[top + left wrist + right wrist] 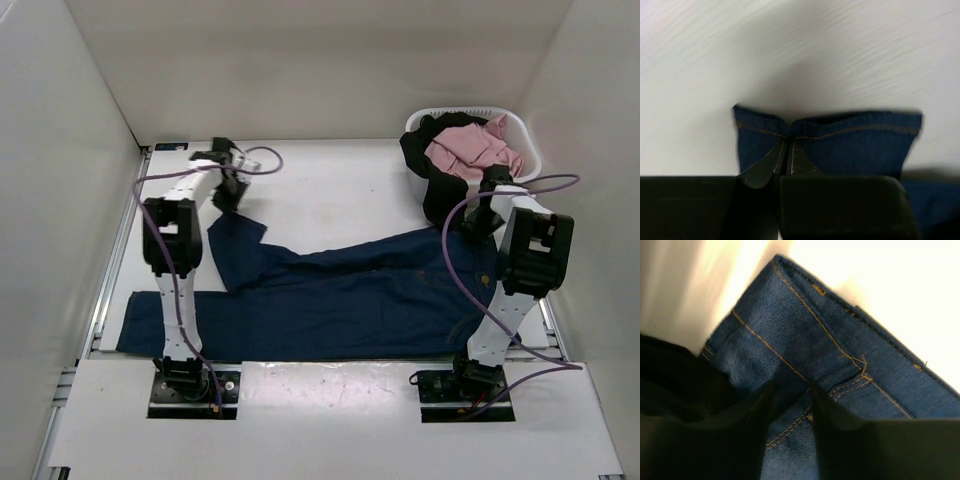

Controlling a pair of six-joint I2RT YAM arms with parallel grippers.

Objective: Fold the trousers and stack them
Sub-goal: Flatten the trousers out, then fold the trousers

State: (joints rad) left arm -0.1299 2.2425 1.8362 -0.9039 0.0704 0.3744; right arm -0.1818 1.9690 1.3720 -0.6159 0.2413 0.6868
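My left tool (789,146) pinching the jeans (340,290) hem at upper left, my right tool (790,392) clamping their waistband at right, on desk (330,185)

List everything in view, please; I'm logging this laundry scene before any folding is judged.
trousers: one, dark navy denim with tan stitching, spread across the table
basket: one, white, far right corner
pink garment: one, pink, in the basket
black garment: one, black, draped over the basket's near side
table: one, white, under everything
left gripper: one, black, shut on a leg hem
right gripper: one, black, clamped on the waistband beside the basket
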